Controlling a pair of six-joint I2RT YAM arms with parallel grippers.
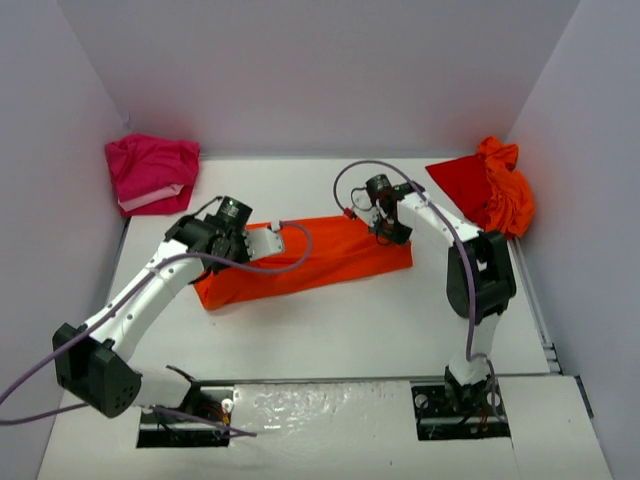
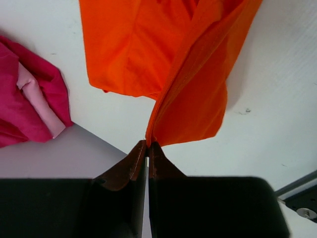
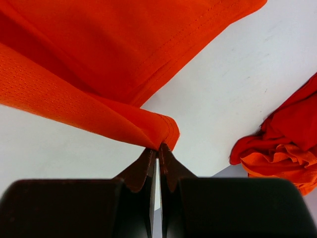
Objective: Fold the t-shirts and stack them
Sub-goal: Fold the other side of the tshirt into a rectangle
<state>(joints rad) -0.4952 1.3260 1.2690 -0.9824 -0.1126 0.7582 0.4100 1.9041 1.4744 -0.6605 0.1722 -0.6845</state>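
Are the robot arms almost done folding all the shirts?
Not yet. The pink shirt lies roughly folded in the far left corner. The left gripper and right gripper each pinch an end of the orange shirt, mid-fold. A crumpled red and orange heap waits unfolded, and nothing is stacked.

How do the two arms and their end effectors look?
The left arm and the right arm have white links and bulky black joints. A thin greyish-purple cable loops along each. The left end effector and the right end effector each have a black boxy body and two dark brown pointed fingers. No markings show.
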